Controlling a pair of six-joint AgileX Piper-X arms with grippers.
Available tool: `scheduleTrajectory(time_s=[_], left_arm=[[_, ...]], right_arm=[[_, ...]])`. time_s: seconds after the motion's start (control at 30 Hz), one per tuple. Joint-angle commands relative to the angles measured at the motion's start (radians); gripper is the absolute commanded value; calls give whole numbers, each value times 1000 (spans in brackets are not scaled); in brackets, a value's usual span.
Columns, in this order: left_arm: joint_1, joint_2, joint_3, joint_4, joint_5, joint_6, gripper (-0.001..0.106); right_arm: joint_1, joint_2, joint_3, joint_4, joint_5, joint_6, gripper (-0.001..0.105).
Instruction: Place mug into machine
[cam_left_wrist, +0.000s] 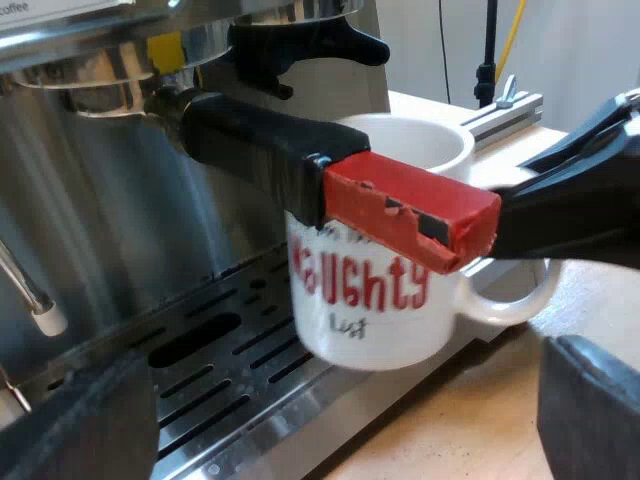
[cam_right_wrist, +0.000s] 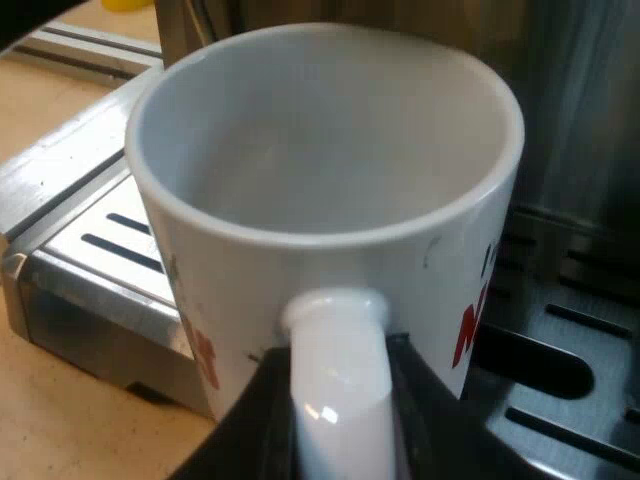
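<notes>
A white mug (cam_left_wrist: 370, 320) with red lettering is at the outer edge of the machine's slotted drip tray (cam_left_wrist: 230, 380), under the locked holder's dark handle (cam_left_wrist: 250, 145) and its red end (cam_left_wrist: 410, 205). My right gripper (cam_left_wrist: 520, 235) reaches in at the mug's handle (cam_left_wrist: 515, 305). From the right wrist, the empty mug (cam_right_wrist: 330, 150) is close up, with my right gripper (cam_right_wrist: 340, 380) shut on its handle (cam_right_wrist: 335, 400). Whether the mug rests on the tray (cam_right_wrist: 110, 240) I cannot tell. My left gripper (cam_left_wrist: 340, 425) is open, low before the tray, holding nothing.
The steel espresso machine (cam_left_wrist: 120, 200) rises behind the tray, with a steam wand tip (cam_left_wrist: 40, 310) beside it. The wooden table (cam_left_wrist: 470, 420) lies before the tray. An aluminium rail (cam_left_wrist: 505, 105) lies on the table beyond the mug.
</notes>
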Motion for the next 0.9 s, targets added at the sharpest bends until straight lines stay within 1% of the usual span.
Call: scheduleTrajectory(time_s=[0.03,0.23,0.27,0.3,0.33,0.43,0.47,0.5,0.53,0.57,0.6,0.63,0.67,0.7,0.77,0.9], left_arm=[[-3,1,0,-17,-6,-11,78],[-3,1,0,-17,-6,-14,78],[-3,1,0,-18,-6,-38,78],[-3,1,0,-18,-6,-41,78],[-3,1,0,-18,-6,-45,78],[-3,1,0,-18,-6,-52,78],[-3,1,0,-18,-6,-52,78],[-3,1,0,-18,-6,-52,78],[-3,1,0,-18,-6,-52,78],[-3,1,0,-18,-6,-52,78],[-3,1,0,-18,-6,-52,78],[-3,1,0,-18,-6,-52,78],[-3,1,0,-18,-6,-52,78],[-3,1,0,-18,-6,-52,78],[-3,1,0,-18,-6,-52,78],[-3,1,0,-18,-6,-52,78]], right_arm=[[1,22,-33,-52,8,-4,0],[1,89,-82,-52,14,-4,0],[1,109,-98,-52,14,-4,0],[1,133,-122,-52,14,-4,0],[1,138,-127,-52,14,-4,0],[1,165,-156,-52,30,-36,0],[1,173,-166,-52,44,-51,3],[1,181,-178,-52,44,-60,9],[1,185,-182,-52,44,-64,12],[1,188,-189,-52,44,-66,19],[1,189,-193,-52,35,-66,29],[1,188,-193,-52,33,-66,33],[1,188,-192,-52,33,-66,44],[1,188,-192,-52,38,-66,50],[1,187,-192,-43,41,-66,55],[4,177,-179,-42,60,-63,55]])
